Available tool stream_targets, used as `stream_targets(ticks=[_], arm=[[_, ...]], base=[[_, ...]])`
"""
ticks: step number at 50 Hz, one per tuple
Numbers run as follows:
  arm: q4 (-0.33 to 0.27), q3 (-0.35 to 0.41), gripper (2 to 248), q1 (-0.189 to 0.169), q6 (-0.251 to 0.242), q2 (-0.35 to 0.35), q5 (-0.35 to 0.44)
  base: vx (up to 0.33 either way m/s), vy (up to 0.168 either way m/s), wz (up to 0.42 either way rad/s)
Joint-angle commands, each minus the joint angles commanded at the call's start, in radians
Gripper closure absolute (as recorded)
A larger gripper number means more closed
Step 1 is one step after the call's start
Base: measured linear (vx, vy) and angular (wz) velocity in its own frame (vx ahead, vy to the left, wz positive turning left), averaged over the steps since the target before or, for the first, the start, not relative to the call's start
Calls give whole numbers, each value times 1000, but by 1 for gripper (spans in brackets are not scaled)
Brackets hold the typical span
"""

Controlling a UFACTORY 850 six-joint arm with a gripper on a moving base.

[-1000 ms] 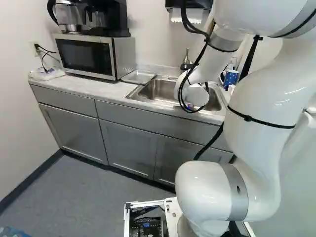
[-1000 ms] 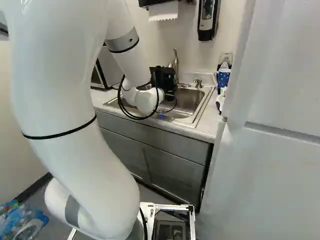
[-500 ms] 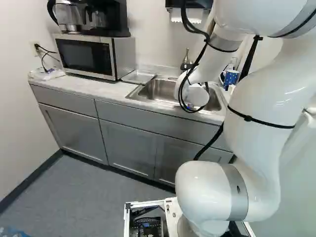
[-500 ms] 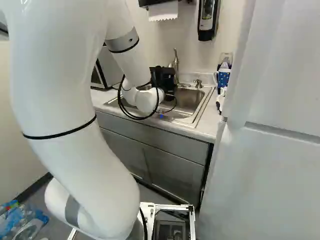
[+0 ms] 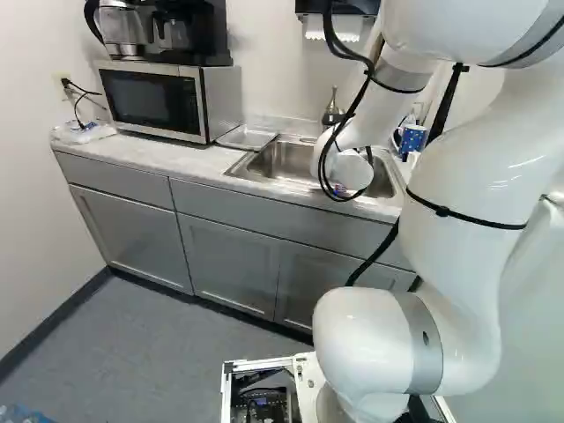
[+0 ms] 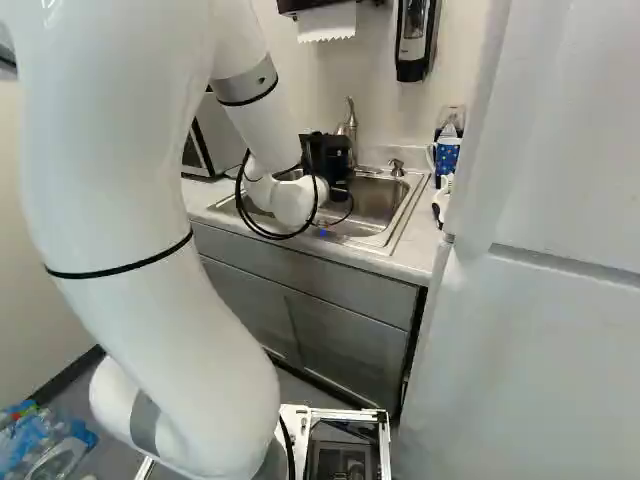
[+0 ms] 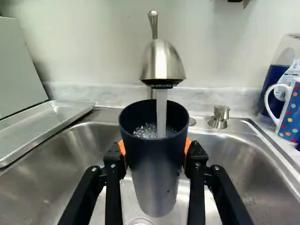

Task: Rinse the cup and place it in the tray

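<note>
Partly outside the wrist view: tray

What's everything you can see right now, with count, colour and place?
Cup: one, dark, in the gripper, under the faucet
Water: one stream, clear, running into the cup
Faucet: one, silver, behind the sink
Sink: one, steel
Tray: one, silver, beside the sink
Mug: one, blue with dots, opposite side
Microwave: one, silver-black, on the counter
Coffee maker: one, black, atop it
Counter: one, pale
Cabinet doors: three, grey, below
Towel dispenser: one, dark, on the wall
Arm: one, white, reaching over the sink
Gripper: one, black, orange pads, around the cup
</note>
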Motion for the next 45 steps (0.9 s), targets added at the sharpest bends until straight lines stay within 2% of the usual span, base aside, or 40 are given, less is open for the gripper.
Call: stream_targets(ticks=[19, 45], arm=[[0, 2, 125, 5, 0, 2, 0], [0, 16, 125, 78, 0, 14, 0]], base=[[0, 0, 0], [0, 0, 0]])
